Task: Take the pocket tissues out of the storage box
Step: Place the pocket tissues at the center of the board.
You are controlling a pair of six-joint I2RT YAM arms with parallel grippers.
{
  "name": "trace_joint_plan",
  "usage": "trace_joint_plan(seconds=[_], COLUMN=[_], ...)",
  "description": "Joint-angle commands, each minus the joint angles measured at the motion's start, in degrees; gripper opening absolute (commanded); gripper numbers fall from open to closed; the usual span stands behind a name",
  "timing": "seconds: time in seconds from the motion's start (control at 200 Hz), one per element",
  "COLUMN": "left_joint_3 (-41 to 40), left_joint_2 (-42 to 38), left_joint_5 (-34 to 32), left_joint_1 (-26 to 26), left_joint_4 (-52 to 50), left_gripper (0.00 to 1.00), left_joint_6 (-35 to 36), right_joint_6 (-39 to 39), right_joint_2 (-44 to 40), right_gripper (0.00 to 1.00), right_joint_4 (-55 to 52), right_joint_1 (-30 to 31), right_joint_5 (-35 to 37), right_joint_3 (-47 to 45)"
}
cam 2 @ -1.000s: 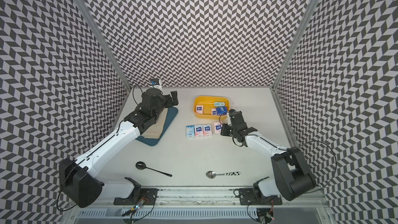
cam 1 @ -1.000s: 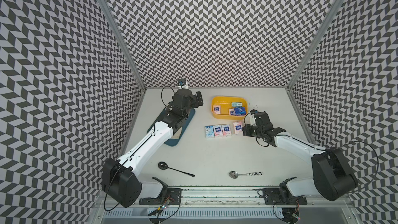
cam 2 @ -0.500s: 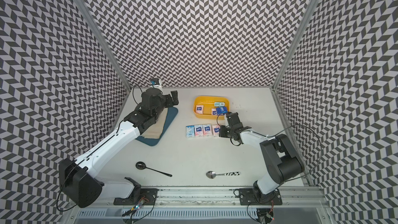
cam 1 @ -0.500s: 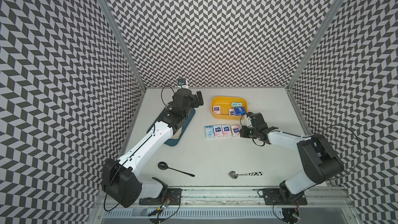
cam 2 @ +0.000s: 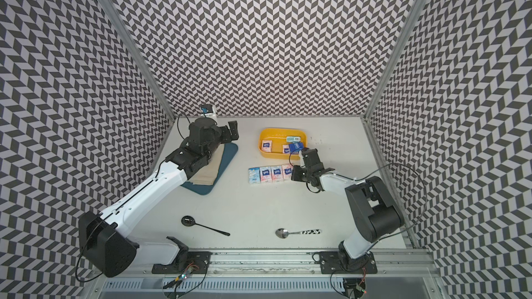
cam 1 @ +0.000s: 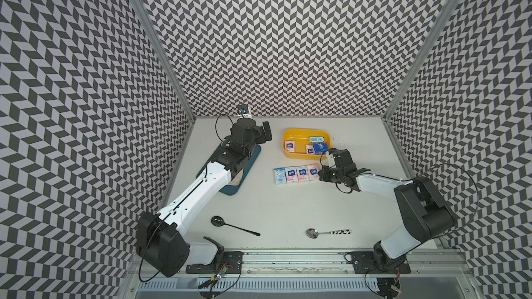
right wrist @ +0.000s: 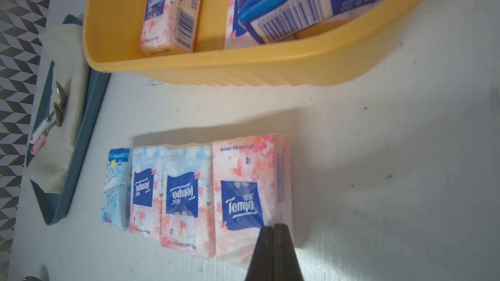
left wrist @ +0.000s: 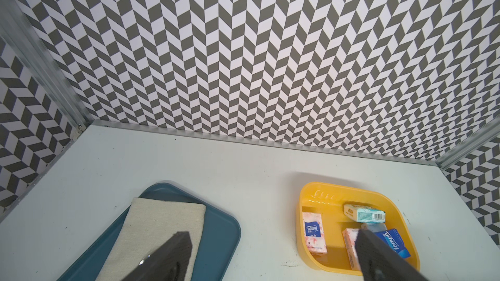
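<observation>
- Nudged the fourth pack (right wrist: 249, 185) in against the row of pocket tissues (cam 1: 296, 174) on the counter (cam 1: 288, 211) within the last second, elbow raised meanwhile.
- Holds the right claw (right wrist: 273, 229) closed, tips at that pack's end; cannot tell whether wrapper is pinched.
- Leaves the left claw (left wrist: 273, 236) spread wide above the tray (left wrist: 224, 228), unmoved.
- Puts four packs out, four still in the box (cam 1: 296, 155): about half done.
- Cannot see all of the pink pack (left wrist: 350, 241) under the dark-blue pack (left wrist: 395, 244).

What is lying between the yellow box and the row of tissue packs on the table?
Nothing: only a bare strip of white table separates the yellow box from the row of four packs, clearest in the right wrist view.
</observation>
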Motion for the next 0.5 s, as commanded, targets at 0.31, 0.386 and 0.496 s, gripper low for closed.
trace_joint_plan(seconds=[0.31, 0.386, 0.496], left_joint_3=[1.2, 1.1, 1.04], left_joint_2=[-0.5, -0.5, -0.59], left_joint_5=[0.15, 0.06, -0.03], left_joint_1=[0.35, 0.34, 0.41], left_joint_4=[0.78, 0.74, 0.7], left_gripper=[0.99, 0.99, 0.99], left_joint_6=[0.32, 0.32, 0.25], right_joint_6=[2.48, 1.94, 1.09], right_joint_2=[-2.6, -3.7, -5.22], right_gripper=[0.16, 0.19, 0.3], right_joint_4=[2.38, 0.95, -0.45], right_joint_1=[0.12, -0.02, -0.15], right_joint_5=[-2.33, -1.19, 0.7], right_joint_3=[-0.38, 0.79, 3.0])
